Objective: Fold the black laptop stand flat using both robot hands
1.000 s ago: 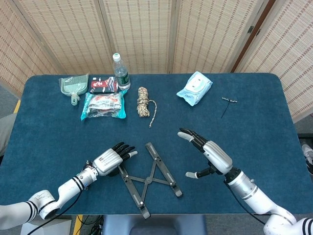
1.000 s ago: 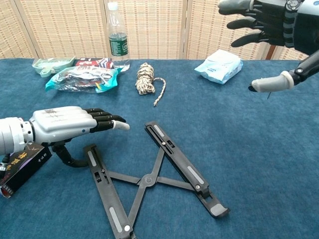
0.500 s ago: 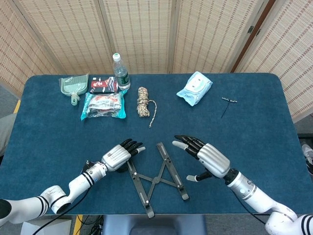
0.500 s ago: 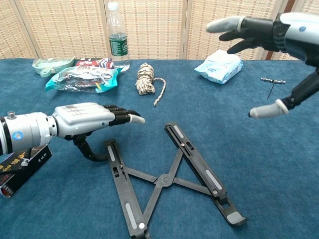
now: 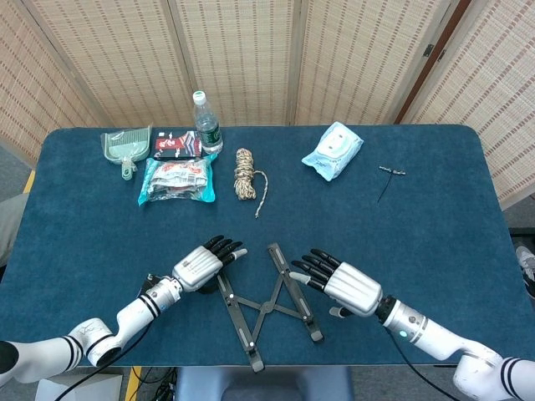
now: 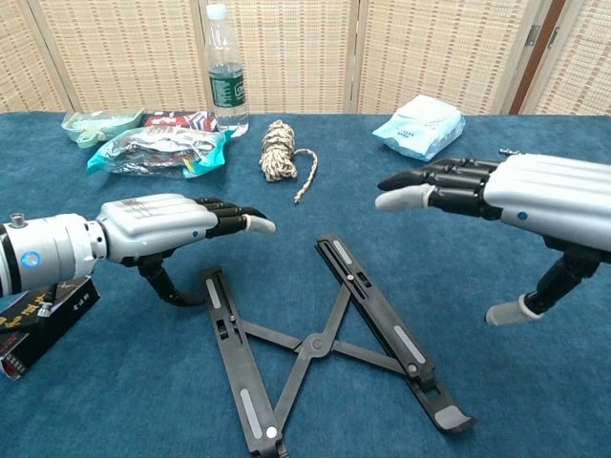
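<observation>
table point(image 5: 435, 217), laptop stand point(image 6: 325, 339) foot cropped

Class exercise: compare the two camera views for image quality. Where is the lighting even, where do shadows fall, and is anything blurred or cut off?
Head view: even, soft light, sharp throughout, with only faint shadow under the laptop stand. Chest view: left hand and right hand loom large and close, the right hand's wrist is cropped at the frame edge, and the water bottle is sharp.

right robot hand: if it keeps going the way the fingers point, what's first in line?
Probably the black laptop stand. In the head view the right robot hand points up-left, fingertips already beside the right rail's upper end. The chest view shows it raised above the rail, so it may pass over, toward the left robot hand.
</observation>
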You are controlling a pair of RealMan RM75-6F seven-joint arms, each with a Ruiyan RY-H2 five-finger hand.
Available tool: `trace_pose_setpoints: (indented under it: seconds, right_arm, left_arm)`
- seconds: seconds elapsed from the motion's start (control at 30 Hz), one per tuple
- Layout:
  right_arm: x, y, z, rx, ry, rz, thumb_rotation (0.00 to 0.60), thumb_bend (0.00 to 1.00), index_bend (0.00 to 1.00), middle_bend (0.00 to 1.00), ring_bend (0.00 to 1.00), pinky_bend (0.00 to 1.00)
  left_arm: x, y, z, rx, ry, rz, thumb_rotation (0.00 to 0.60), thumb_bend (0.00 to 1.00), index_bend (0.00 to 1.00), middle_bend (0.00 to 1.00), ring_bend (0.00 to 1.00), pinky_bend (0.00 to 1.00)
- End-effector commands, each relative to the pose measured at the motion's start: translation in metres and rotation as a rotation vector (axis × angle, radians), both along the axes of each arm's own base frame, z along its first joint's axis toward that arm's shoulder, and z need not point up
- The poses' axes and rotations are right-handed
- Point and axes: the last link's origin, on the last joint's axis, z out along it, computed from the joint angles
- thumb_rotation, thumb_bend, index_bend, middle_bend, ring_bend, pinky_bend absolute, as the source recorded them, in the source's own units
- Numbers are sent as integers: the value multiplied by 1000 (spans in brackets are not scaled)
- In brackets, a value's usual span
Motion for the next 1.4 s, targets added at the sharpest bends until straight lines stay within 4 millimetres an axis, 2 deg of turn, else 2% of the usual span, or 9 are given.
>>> trace_pose_setpoints:
  seconds: [0.03, 0.3, 0.67, 1.4]
  right_arm:
    - [-4, 3, -14, -16, 11, 33, 600, 0, 0, 0, 0, 0]
    - [-13, 7, -36, -33, 39, 86, 600, 0, 0, 0, 0, 0]
    - [-16, 10, -55, -50, 57, 133, 600, 0, 0, 0, 0, 0]
    - [-20, 10, -64, -66, 70, 149, 600, 0, 0, 0, 0, 0]
  left_arm:
    - [0, 0, 0, 0, 0, 0, 600, 258, 0, 0, 0, 0]
    - [2, -2, -1, -1, -4, -2, 600, 259, 0, 0, 0, 0]
    - [0, -3, 1, 3, -4, -1, 600, 259, 0, 0, 0, 0]
    - [-2, -5, -2, 1, 11, 1, 600, 259, 0, 0, 0, 0]
